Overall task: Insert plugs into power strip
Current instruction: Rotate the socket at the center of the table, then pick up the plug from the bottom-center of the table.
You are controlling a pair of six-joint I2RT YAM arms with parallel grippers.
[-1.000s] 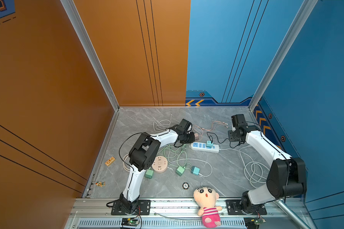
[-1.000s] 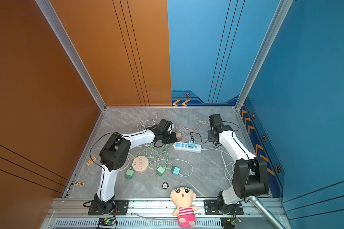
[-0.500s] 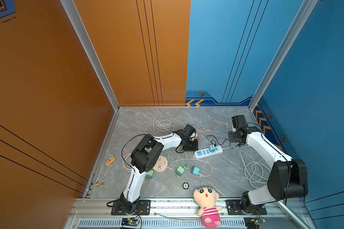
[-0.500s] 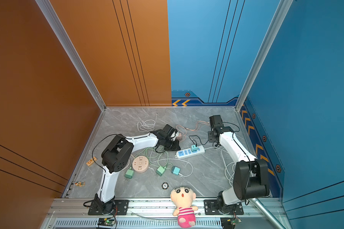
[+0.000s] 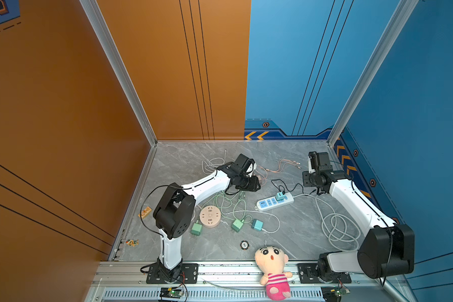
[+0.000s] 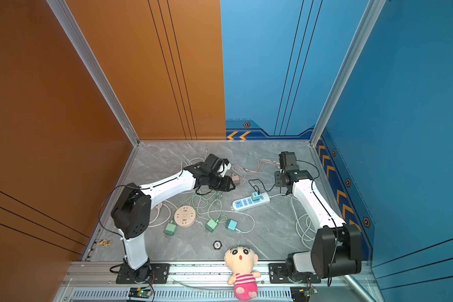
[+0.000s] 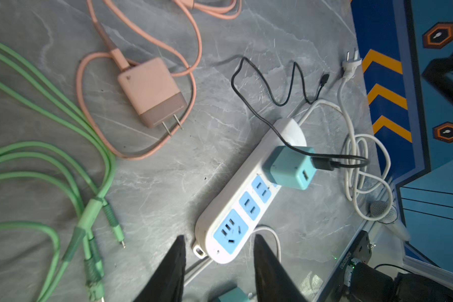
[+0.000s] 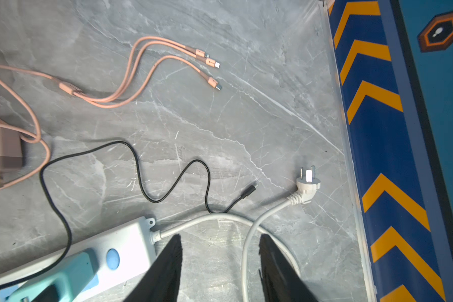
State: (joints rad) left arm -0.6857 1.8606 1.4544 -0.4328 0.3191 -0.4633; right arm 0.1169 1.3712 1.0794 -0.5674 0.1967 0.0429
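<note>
1 seated teal plug (image 7: 290,167) is already in the power strip (image 7: 249,206), which lies angled at the centre of the bench (image 5: 298,235). The left claw (image 7: 219,236) stands part open and empty, just short of the strip's left end. The right claw (image 8: 220,235) is likewise part open and empty, over the white cord (image 8: 243,261) at the right end.

The likely next item is the pink-brown plug (image 7: 152,91), on its side to the far left of the strip.

1. Grip it across 2 flat faces, clear of its cable.
2. Turn the prongs down.
3. Align them with a free 2-slot socket, then press straight down.
4. Brace the strip with the right claw.

A green plug (image 5: 196,228), a 2nd green plug (image 5: 237,225) and the loose teal plug (image 5: 257,224) lie toward the near side
</note>
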